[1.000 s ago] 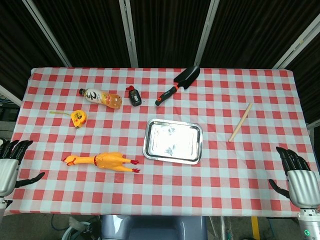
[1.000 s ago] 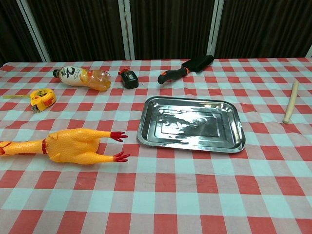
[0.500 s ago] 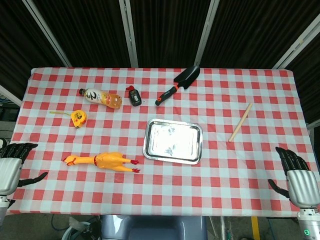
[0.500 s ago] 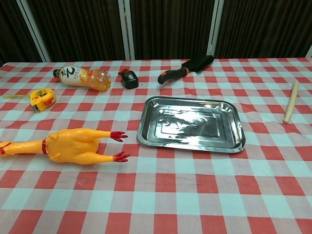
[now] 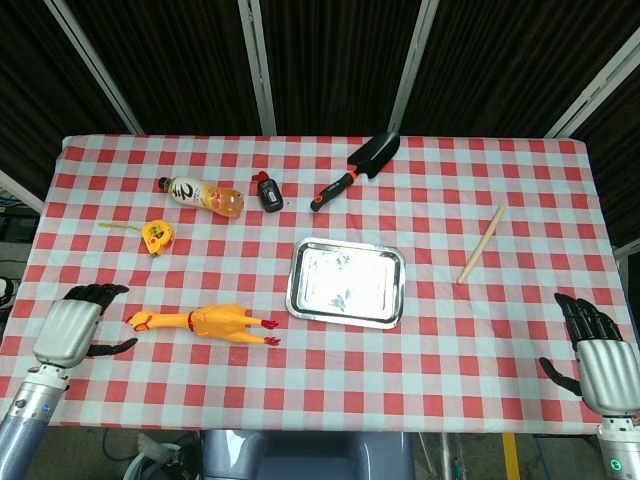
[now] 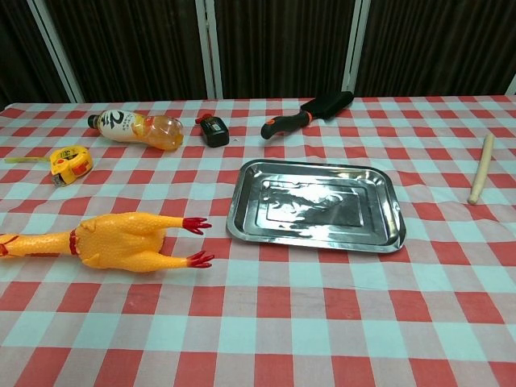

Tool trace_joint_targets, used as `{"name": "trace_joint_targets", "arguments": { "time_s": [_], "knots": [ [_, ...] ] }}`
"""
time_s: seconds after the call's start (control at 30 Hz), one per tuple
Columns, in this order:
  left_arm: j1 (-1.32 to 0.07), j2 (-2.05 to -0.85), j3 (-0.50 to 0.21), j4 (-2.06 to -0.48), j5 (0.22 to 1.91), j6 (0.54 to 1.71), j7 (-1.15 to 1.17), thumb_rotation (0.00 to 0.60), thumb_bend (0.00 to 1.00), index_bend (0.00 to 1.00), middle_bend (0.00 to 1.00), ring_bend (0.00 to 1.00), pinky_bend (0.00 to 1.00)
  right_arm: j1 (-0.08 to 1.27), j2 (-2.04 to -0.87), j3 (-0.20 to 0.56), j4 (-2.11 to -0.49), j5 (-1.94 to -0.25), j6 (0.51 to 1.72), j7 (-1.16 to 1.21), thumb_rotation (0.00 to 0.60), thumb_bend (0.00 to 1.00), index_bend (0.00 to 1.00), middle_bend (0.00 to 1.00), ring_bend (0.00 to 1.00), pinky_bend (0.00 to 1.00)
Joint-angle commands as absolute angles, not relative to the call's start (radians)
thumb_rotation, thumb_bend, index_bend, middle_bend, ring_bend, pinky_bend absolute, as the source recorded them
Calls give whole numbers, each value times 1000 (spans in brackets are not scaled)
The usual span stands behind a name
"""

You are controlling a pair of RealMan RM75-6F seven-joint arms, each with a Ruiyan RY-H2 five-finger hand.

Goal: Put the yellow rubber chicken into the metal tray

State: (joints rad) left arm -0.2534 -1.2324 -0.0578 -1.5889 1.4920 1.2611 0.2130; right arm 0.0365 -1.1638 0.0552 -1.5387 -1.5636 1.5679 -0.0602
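- The yellow rubber chicken (image 5: 205,323) is lying flat on the checked tablecloth (image 5: 450,330), head pointing left, red feet toward the metal tray (image 5: 346,283) — near it but not touching, so not in there yet.
- The tray sits about mid-table with nothing in it, just glare on the bottom.
- The left hand (image 5: 72,326) is over the table's left edge, just beside the chicken's head, fingers spread and gripping nothing. No contact that I can see.
- The right hand (image 5: 600,357) hangs off the near right corner, well away from everything, fingers apart and empty too.
- Along the far side: a drink bottle (image 5: 201,195) on its side, a yellow tape measure (image 5: 156,237), a small black gadget (image 5: 269,193), a garden trowel (image 5: 357,168), and a wooden stick (image 5: 481,244) off to the right.
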Motion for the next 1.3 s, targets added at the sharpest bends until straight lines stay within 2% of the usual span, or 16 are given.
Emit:
{"name": "trace_joint_targets", "arguments": {
  "time_s": [0.03,0.13,0.43,0.67,0.87,1.03,1.3],
  "knots": [
    [-309,-1271,-58,-1561,1502,1196,253,600,57,262,323,296,356,36,-1166,58,-1538,-1563,1571,-69,600,231,76,158,139,219],
    [-343,-1304,-60,-1531,1501,1157,280,600,57,285,354,324,391,35,-1166,57,-1541,-1564,1572,-69,600,230,76,159,139,218],
    [-395,-1382,-59,-1454,1443,1072,304,600,65,303,364,330,405,33,-1162,58,-1535,-1548,1562,-65,600,231,75,159,138,218],
    [-421,-1413,-60,-1412,1412,1031,291,600,155,321,390,354,451,35,-1164,58,-1527,-1548,1558,-58,600,231,76,159,139,219],
    [-447,-1441,-55,-1377,1402,987,236,600,178,329,400,362,456,39,-1169,61,-1517,-1550,1557,-49,600,231,76,159,139,218],
    [-457,-1451,-48,-1367,1404,979,198,600,194,333,407,369,464,36,-1170,59,-1510,-1549,1558,-40,600,230,76,159,139,219],
    [-470,-1471,-37,-1341,1424,988,166,600,284,350,424,382,478,25,-1172,57,-1497,-1543,1569,-22,600,231,75,159,139,218]
  ]
}}
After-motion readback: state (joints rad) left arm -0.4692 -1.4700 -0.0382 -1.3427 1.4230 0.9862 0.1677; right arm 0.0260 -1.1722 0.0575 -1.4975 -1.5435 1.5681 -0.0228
